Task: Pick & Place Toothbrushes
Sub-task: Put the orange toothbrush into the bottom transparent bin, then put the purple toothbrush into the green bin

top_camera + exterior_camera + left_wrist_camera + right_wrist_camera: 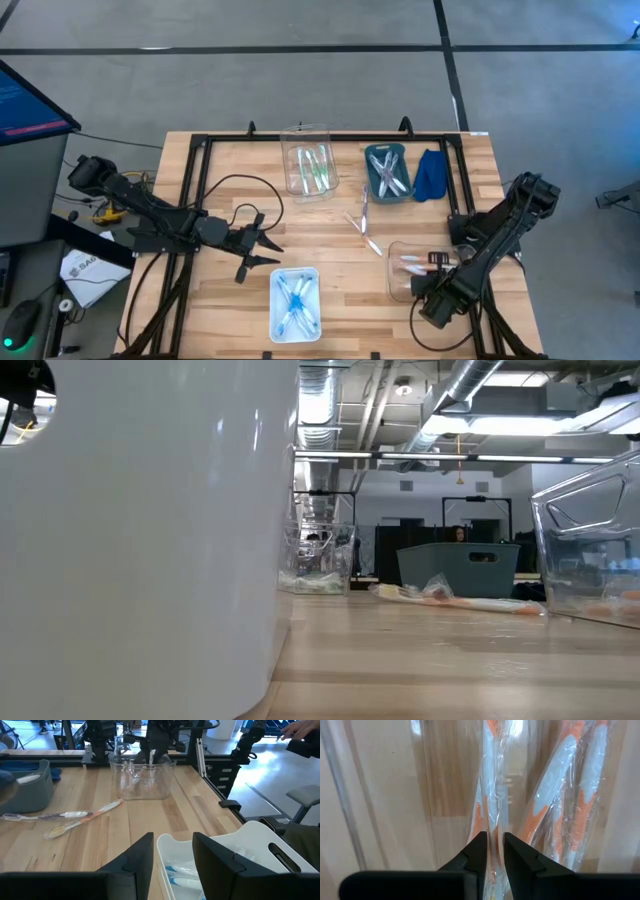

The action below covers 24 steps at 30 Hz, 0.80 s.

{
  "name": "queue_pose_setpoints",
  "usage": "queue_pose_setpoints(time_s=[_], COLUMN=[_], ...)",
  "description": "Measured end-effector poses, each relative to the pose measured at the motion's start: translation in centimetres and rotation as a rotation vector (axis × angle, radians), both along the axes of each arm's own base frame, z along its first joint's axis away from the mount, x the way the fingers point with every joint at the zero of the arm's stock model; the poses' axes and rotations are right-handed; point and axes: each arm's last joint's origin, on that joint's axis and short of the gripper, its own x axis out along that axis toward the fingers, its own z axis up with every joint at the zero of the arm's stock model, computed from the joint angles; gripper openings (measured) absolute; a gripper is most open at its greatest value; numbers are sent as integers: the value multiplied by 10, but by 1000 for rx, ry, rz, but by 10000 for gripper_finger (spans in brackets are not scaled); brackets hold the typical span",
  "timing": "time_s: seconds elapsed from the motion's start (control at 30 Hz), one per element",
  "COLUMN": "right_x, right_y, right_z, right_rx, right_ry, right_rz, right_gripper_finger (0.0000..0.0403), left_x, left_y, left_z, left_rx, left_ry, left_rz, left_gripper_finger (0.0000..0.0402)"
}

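At lower right, the right claw (491, 851) reaches into a clear bin (412, 268), fingers nearly closed around an orange toothbrush (492, 795). Loose toothbrushes (362, 226) lie mid-bench (230, 170). The left claw (262, 252) hangs half-open, empty, beside a white bin (294, 305).

The high view looks straight down on the whole wooden counter (330, 245), floor filling the upper part of the frame. The low view sits at counter height, so close to a white bin (140, 530) that it fills the left half; it faces level toward the room beyond. The left wrist view looks across the counter past its own dark fingers (137, 857) at lower centre, sharing the clear bin (144, 780) and white bin with the high view. The right wrist view looks from very near, fingers (476, 854) at bottom centre, at wrapped orange toothbrushes (495, 795) in a clear container.
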Motion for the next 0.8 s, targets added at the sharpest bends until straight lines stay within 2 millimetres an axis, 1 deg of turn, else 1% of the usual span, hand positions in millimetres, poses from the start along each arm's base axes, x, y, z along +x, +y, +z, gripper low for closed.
queue_pose_setpoints(time_s=[0.43,0.6,0.8], right_x=[0,-1,2], right_y=[0,-2,-5], right_z=[0,0,0], right_rx=[-2,-25,-42], right_ry=[-1,-6,-27], right_rz=[-25,-36,-68], right_gripper_finger=[62,90,150], left_x=[0,0,0], left_y=[0,0,0], left_z=[0,0,0], left_rx=[0,0,0], left_ry=[0,0,0], left_rz=[0,0,0], left_gripper_finger=[131,131,131])
